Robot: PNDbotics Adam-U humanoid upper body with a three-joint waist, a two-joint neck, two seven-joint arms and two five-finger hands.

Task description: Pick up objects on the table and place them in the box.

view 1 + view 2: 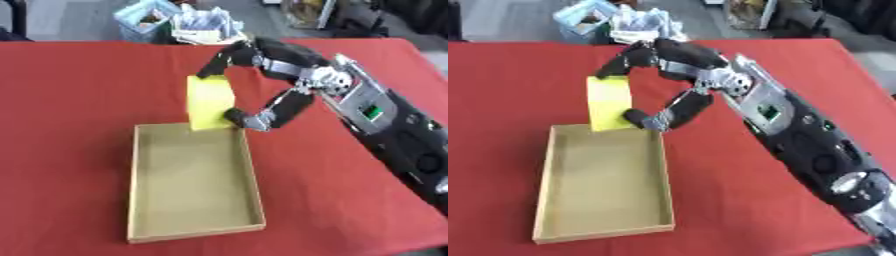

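Observation:
A yellow block (208,102) is held in the air above the far edge of the shallow cardboard box (140,190), over its far wall. My right hand (278,70) reaches in from the right and is shut on the block, fingers curled over its top and thumb against its lower right side. The inside of the box shows only its bare tan floor. My left hand is in neither view.
The red tablecloth (79,85) covers the table. Beyond the far edge sit a light blue basket (144,20) and crumpled white bags (206,25). My right forearm (385,130) crosses the right side of the table.

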